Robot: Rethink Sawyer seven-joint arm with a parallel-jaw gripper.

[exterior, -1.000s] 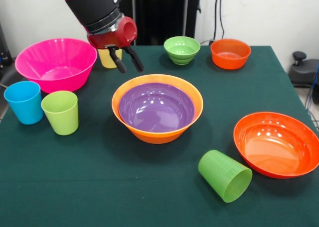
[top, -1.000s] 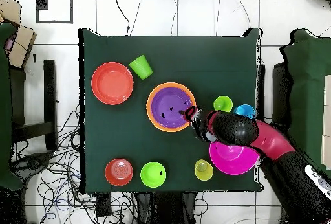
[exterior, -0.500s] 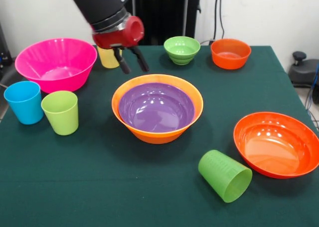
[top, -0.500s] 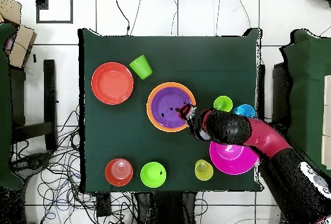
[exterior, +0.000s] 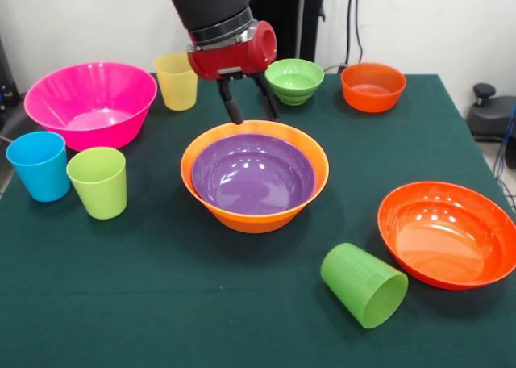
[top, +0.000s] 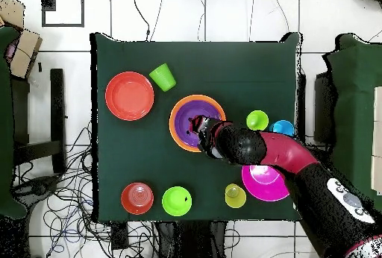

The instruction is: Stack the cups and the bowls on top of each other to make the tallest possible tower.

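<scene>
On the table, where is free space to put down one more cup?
Bare cloth lies in front of the nested orange bowl, between the lime cup and the tipped green cup. The far edge is crowded: yellow cup, gripper, small green bowl.

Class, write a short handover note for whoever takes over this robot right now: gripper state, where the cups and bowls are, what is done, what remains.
Gripper: open, empty, hovering at the far rim of the orange bowl.
Done: purple bowl nested in the orange bowl.
Left: pink bowl, small green bowl, small orange bowl, shallow red-orange bowl; yellow cup, blue cup and lime cup upright, darker green cup on its side.
</scene>
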